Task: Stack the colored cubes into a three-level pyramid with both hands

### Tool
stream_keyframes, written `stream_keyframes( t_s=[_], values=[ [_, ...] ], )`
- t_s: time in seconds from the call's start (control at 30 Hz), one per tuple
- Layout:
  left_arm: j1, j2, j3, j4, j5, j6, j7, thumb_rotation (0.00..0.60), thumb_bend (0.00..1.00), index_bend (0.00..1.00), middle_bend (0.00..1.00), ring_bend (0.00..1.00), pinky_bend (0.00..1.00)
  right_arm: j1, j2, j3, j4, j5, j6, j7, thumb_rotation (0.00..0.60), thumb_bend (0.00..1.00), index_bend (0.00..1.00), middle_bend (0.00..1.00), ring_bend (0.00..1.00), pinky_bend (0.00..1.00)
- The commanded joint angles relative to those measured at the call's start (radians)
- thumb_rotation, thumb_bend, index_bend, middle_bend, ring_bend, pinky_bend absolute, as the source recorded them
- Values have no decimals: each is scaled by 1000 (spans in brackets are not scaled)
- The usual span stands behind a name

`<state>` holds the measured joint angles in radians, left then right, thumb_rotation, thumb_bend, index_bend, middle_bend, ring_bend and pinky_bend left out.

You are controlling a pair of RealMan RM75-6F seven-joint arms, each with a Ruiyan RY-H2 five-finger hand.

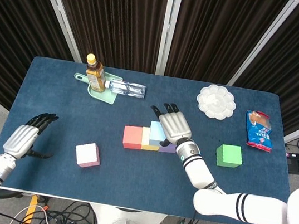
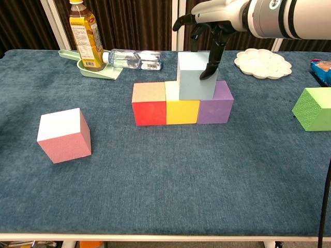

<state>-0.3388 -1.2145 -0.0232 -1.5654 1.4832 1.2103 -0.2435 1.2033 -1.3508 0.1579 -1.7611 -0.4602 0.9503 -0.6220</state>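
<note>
The right robot hand (image 2: 209, 31) rests its fingertips on the light blue cube (image 2: 195, 76), apparently grasping it; it should centre it over the yellow-purple seam. The left robot hand (image 1: 22, 137) hangs released.

- My right hand (image 2: 209, 31) crowds the pale blue cube (image 2: 195, 75) from above.
- Open blue cloth table (image 2: 170, 186) surrounds the pink cube (image 2: 63, 135).
</note>
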Motion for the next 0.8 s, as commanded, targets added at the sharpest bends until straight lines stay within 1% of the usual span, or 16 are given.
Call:
stream_keyframes(
  t_s=[0.03,0.13,0.43,0.53,0.67,0.8],
  values=[
    [0,0,-1,0,-1,0,0,600,0,101,50,0,107,-1,1,0,0,1,-3,1,600,25,0,340,0,0],
    [-1,0,-1,-1,-2,-2,1,600,0,101,50,0,107,-1,2,0,0,5,-10,4,600,3,0,280,0,0],
    [-1,2,-1,-3,-3,-1,2,600,0,101,50,0,107,0,8,-2,4,9,-35,13,600,0,0,210,0,0],
    [0,2,-1,-4,-1,-1,3,600,0,102,50,0,107,0,13,-3,0,7,-40,16,600,0,0,163,0,0],
    [0,5,0,-8,2,2,5,600,0,102,50,0,107,-11,37,4,-23,-18,-33,35,600,0,0,69,0,0],
    [-2,8,2,-22,9,2,10,600,0,102,50,0,107,-42,93,11,-72,-68,-22,71,600,0,0,35,0,0]
  ],
)
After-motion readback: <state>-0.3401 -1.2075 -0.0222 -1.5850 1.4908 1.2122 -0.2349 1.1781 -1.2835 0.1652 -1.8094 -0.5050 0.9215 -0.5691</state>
